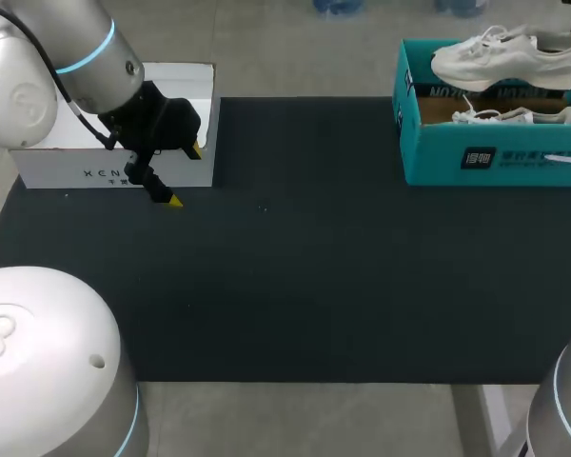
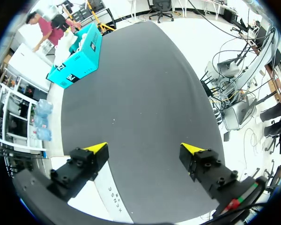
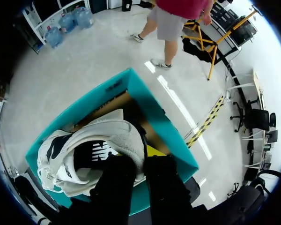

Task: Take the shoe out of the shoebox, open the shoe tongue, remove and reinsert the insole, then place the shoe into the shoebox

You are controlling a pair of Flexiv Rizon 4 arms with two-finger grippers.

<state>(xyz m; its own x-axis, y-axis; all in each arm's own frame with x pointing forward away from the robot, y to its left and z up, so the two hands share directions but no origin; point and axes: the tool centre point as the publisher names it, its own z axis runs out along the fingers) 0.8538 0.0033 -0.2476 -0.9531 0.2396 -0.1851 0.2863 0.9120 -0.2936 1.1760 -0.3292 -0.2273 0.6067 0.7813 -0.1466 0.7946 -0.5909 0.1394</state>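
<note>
The left gripper [image 2: 145,149] hangs over the desk's [image 1: 295,267] far left corner, its jaws wide with nothing between them, beside a white box [image 1: 67,169]. At the far right corner, the last step looks to be under way: a white sneaker [image 1: 500,59] is held above the teal shoebox [image 1: 495,157], toe towards the left, not yet set down in it. The right gripper [image 3: 141,159] has its jaws narrow and clamped on the heel collar. A second sneaker [image 1: 514,116] lies inside the shoebox. Next, the lifted sneaker probably needs to be lowered into the teal shoebox and let go. The sneaker is white and knit-looking, with white laces, a thick sole and a dark insole bearing pale print.
</note>
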